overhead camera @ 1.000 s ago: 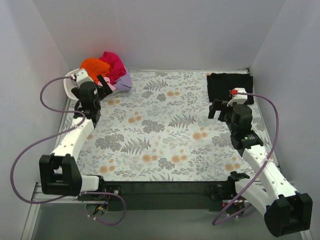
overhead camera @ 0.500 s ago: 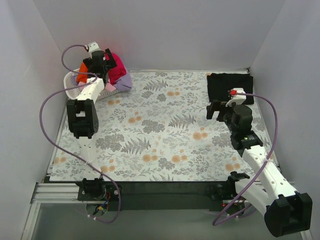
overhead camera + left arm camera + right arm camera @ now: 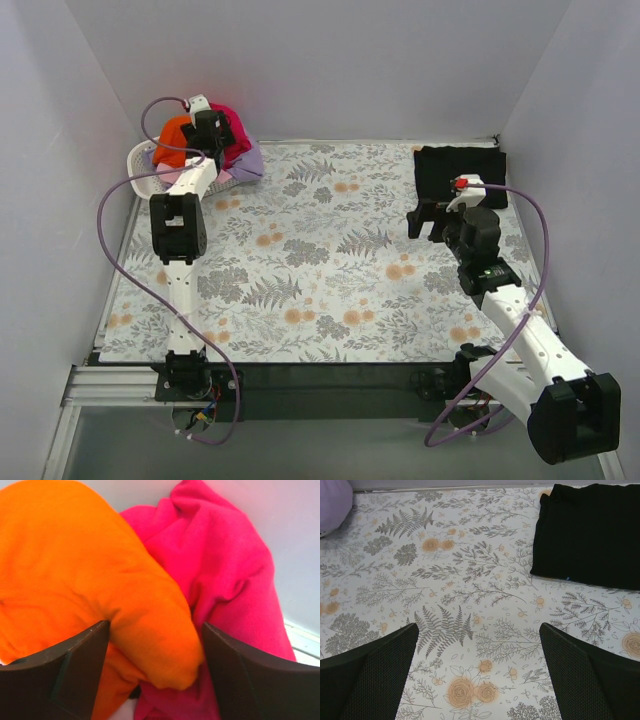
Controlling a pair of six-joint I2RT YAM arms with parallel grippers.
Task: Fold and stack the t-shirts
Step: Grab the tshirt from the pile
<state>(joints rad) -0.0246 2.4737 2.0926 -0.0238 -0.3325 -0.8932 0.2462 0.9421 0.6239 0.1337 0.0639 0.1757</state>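
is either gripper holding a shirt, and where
Nothing held. The left gripper is open astride the orange t-shirt; the right gripper is open, empty.

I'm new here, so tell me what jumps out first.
A bright heap in the far left corner: orange t-shirt and magenta t-shirt bulging from the white basket, the left gripper open over the orange. Far right, a folded black t-shirt lies flat on the floral cloth.

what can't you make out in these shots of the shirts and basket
- Top external: the basket is mostly covered by the shirt pile and the left arm, so its shirts cannot be counted.
- Left wrist: the orange shirt runs off the left edge and hides whatever lies under it.
- Right wrist: the black shirt is cut by the right edge.
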